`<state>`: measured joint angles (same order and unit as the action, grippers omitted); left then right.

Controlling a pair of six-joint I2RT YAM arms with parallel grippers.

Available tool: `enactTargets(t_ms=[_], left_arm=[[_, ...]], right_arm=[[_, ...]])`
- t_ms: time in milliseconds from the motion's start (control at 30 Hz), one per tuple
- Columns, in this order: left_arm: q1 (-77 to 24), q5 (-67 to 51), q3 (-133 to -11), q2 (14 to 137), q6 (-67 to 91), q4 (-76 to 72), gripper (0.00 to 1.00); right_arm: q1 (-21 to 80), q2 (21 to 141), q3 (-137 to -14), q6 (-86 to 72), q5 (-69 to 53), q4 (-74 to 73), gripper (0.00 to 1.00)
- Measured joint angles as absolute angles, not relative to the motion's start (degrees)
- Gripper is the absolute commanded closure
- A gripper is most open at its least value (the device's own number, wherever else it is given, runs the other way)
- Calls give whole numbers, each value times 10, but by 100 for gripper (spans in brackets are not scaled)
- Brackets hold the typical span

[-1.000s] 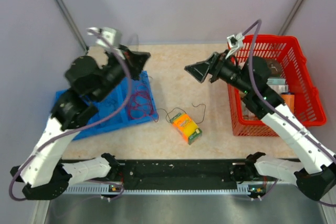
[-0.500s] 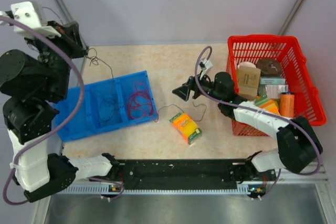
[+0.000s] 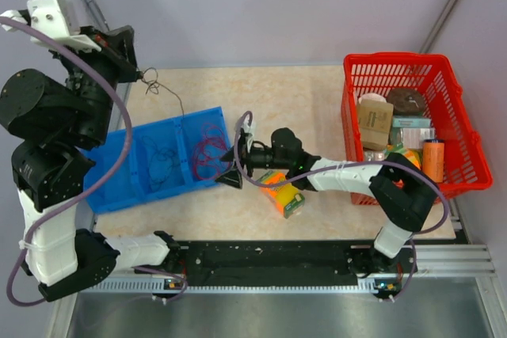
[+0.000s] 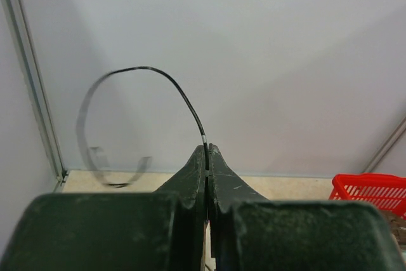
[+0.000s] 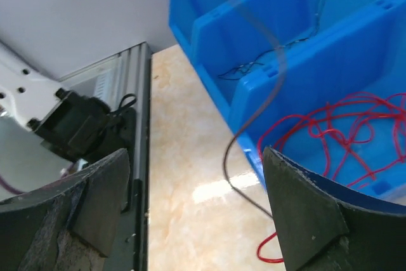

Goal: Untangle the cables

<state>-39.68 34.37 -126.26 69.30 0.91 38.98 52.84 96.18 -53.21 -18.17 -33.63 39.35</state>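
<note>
Cables (image 3: 207, 152): black strand (image 3: 152, 85) is dangling from left tool (image 3: 140, 75), pinching it above blue bin (image 3: 127, 187); right tool (image 3: 231, 168) is gaping wide beside bin.

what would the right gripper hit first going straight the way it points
Probably the thin dark cable ahead of the right gripper, then the wall of the blue bin; depth is unclear.
</note>
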Motion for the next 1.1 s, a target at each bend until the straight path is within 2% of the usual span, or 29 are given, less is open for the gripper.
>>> enactTargets(t_ms=[133,233,333,500,700,933,1100], left_arm=[[-397,334,-1263,678,18,390,100],[-397,326,-1261,666,28,390,100],[-397,319,-1259,655,33,390,100],[-397,318,-1259,638,36,385,100],[-397,348,-1228,623,13,368,100],[-397,429,-1121,571,-50,351,100],[-395,466,-997,521,-44,342,100]], right_arm=[[534,968,-553,-172,-251,375,74],[531,971,-560,-171,-186,362,78],[530,980,-564,-171,-139,357,100],[530,993,-567,-177,-72,351,100],[521,976,-556,-206,104,310,100],[412,903,-521,-259,248,193,100],[390,867,-487,-242,262,184,100]])
